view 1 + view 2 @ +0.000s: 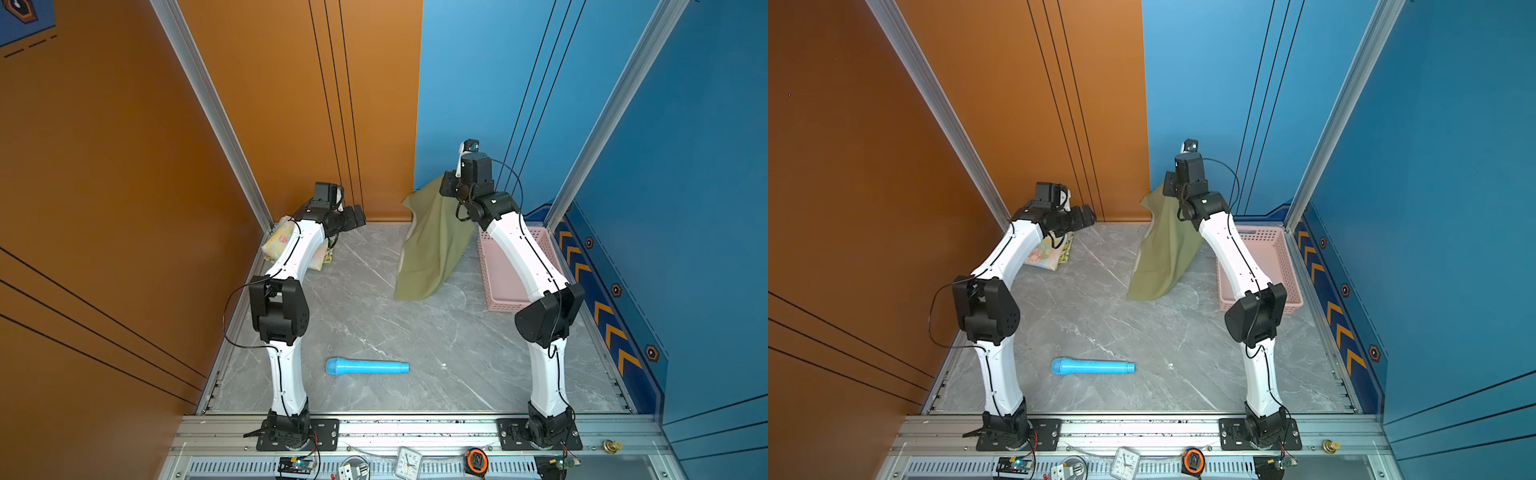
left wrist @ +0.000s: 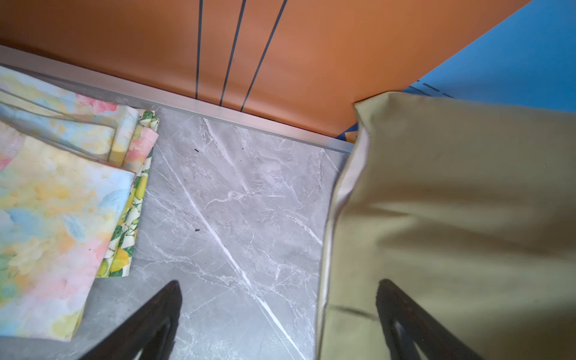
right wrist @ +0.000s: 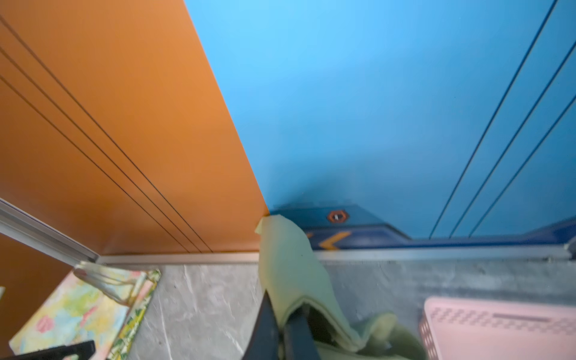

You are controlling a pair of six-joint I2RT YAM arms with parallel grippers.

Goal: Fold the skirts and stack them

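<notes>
**Soft cloth on veined stone**

The olive skirt (image 1: 432, 249) pinched in the right fingers (image 3: 263, 330) is plain matt cloth with a stitched edge. Beside the left fingers (image 2: 146, 321), the pastel skirt (image 2: 46, 218) and lemon-print skirt (image 2: 131, 224) are soft printed cloth. The bench (image 2: 218, 202) looks like smooth, marble-veined grey stone. The basket (image 3: 486, 304) near the right fingers is pink plastic lattice.

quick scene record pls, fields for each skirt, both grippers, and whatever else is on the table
olive skirt: unfolded, hanging from right gripper, lower end at the table
pastel skirt: folded, lying on lemon skirt, far left corner
lemon skirt: folded, underneath, only its edge showing
left gripper: open, empty, above the table
right gripper: shut on olive skirt, raised
pink basket: right side of table
blue tube: lying near the front
</notes>
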